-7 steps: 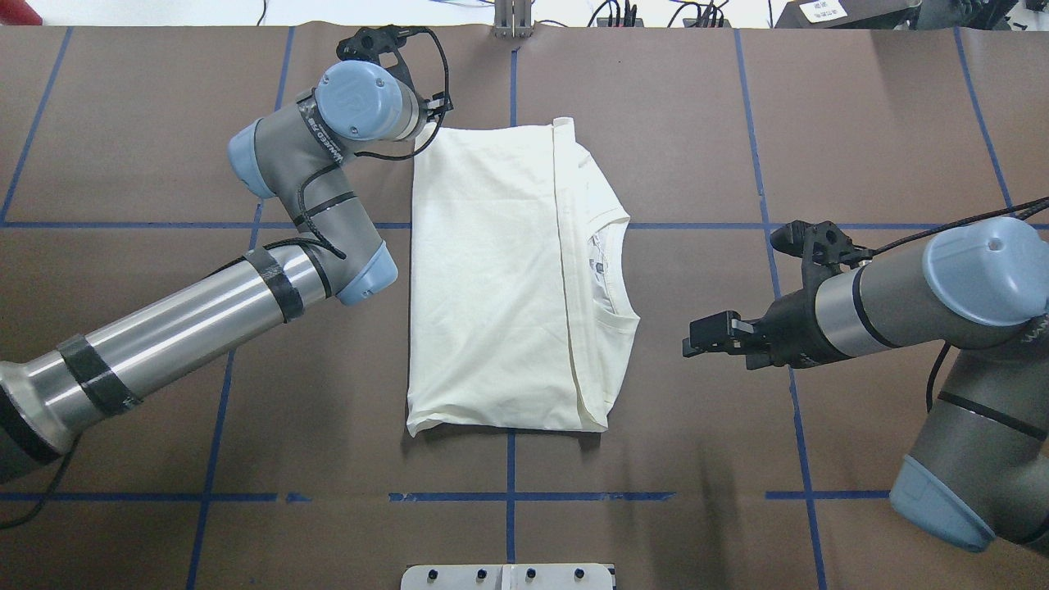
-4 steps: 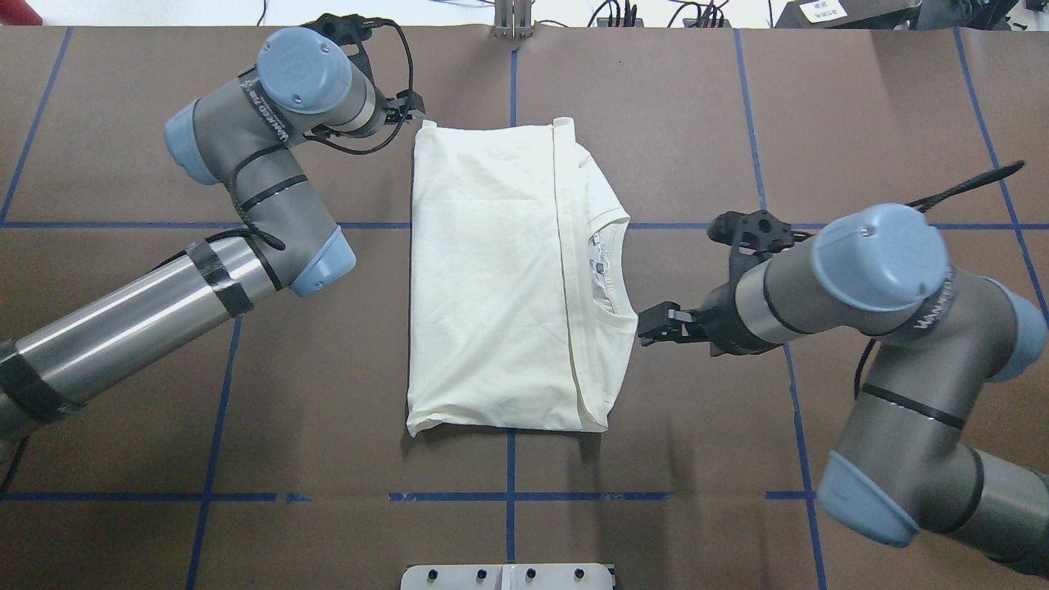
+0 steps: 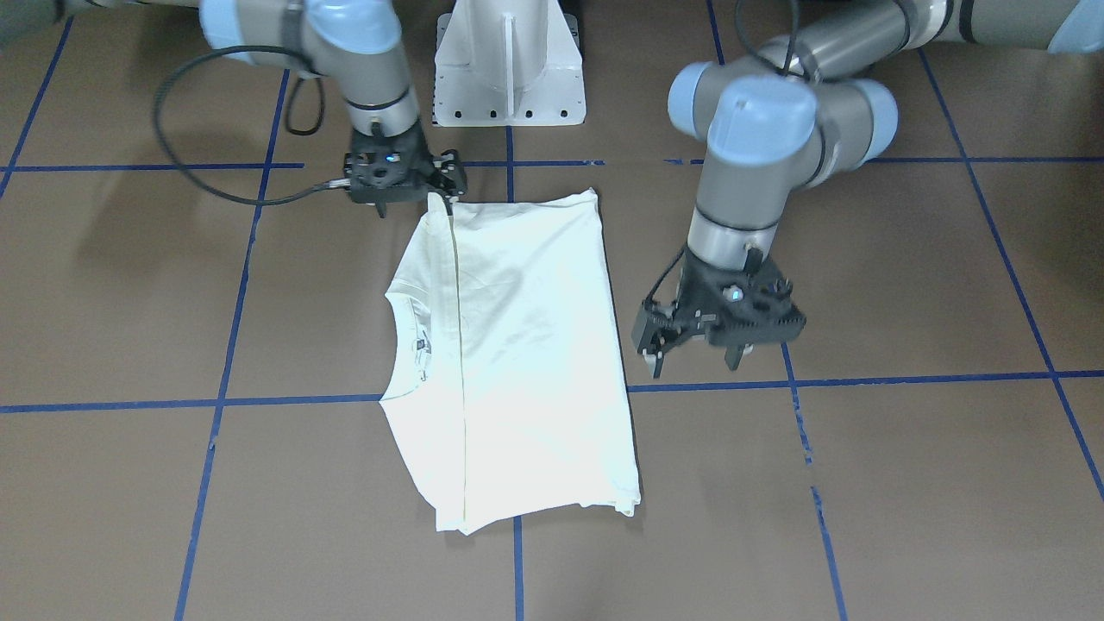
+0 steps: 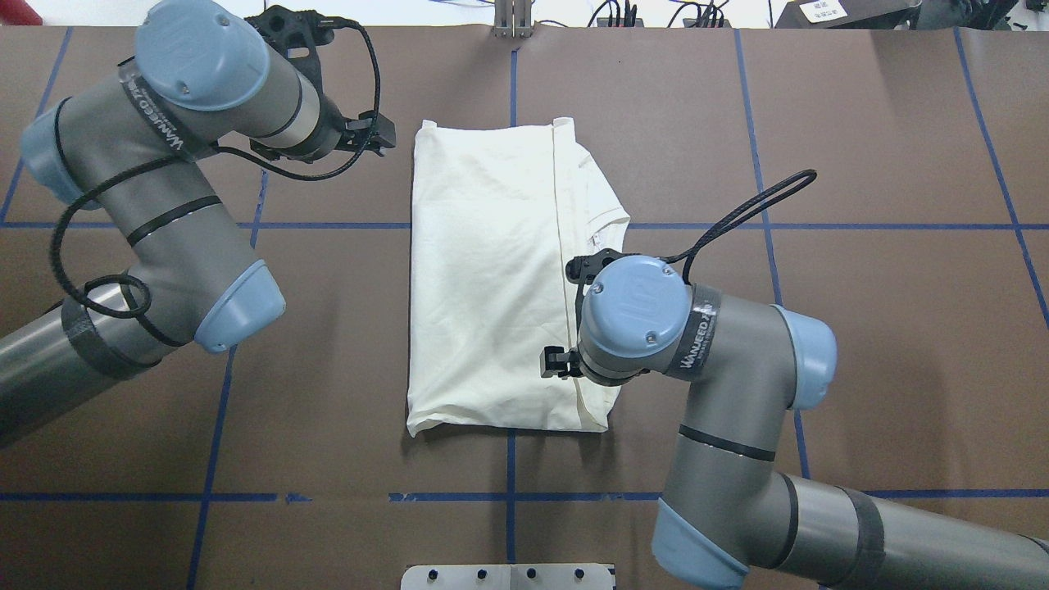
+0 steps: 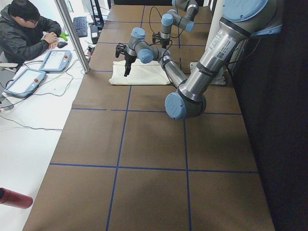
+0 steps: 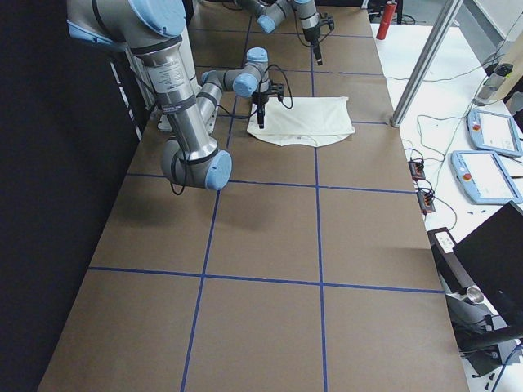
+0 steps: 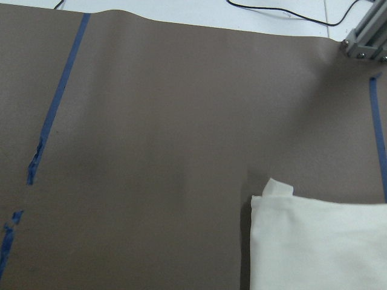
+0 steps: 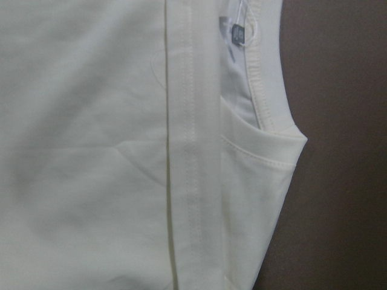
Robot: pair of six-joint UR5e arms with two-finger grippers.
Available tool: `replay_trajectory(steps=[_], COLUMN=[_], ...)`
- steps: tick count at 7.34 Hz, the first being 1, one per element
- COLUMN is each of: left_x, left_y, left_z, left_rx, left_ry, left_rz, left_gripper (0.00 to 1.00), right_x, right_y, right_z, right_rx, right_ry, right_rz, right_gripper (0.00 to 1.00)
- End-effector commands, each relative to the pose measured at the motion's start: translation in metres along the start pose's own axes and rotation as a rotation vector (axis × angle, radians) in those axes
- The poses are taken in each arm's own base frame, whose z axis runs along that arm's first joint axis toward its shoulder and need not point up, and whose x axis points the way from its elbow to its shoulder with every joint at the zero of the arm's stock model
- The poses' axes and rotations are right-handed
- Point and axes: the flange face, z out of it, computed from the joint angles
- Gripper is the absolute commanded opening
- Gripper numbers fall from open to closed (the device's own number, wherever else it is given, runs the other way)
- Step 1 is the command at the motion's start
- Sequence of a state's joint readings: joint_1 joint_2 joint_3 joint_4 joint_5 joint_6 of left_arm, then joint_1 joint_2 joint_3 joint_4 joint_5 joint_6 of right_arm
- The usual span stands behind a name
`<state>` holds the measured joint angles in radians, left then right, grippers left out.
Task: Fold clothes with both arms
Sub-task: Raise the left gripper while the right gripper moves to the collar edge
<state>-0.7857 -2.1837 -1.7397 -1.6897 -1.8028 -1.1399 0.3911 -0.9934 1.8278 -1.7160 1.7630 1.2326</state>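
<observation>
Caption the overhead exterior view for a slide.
Folded cream T-shirt on brown table; left gripper beside its far-left corner, right gripper over its collar-side edge.

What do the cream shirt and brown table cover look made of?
Cream folded T-shirt: probably soft cotton knit, matte; double-stitched hems and soft creases. Brown table cover: looks like matte paper or thin sheet, wavy far edge, blue tape lines.

Grey arms (image 4: 729, 393), blue caps (image 4: 639, 307), black cables (image 4: 742, 211)
</observation>
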Motion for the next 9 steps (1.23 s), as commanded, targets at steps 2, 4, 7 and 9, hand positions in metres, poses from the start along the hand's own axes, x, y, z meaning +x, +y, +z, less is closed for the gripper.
replay_trajectory(steps=[2, 4, 7, 9], left_x=[-0.002, 0.000, 0.000, 0.004], left_y=[0.012, 0.016, 0.017, 0.024], left_z=[-0.009, -0.006, -0.003, 0.001], left_rx=[-0.021, -0.026, -0.028, -0.039], left_ry=[0.016, 0.019, 0.018, 0.019], left_rz=[0.003, 0.005, 0.004, 0.001], left_gripper=[1.00, 1.00, 1.00, 1.00], right_x=[-0.010, -0.008, -0.002, 0.002], right_y=[0.013, 0.013, 0.012, 0.008], right_z=[0.035, 0.049, 0.065, 0.063], right_rx=[-0.043, -0.058, -0.079, -0.085], right_ry=[0.065, 0.092, 0.134, 0.154], right_rz=[-0.064, -0.059, -0.052, -0.061], right_gripper=[1.00, 1.00, 1.00, 1.00])
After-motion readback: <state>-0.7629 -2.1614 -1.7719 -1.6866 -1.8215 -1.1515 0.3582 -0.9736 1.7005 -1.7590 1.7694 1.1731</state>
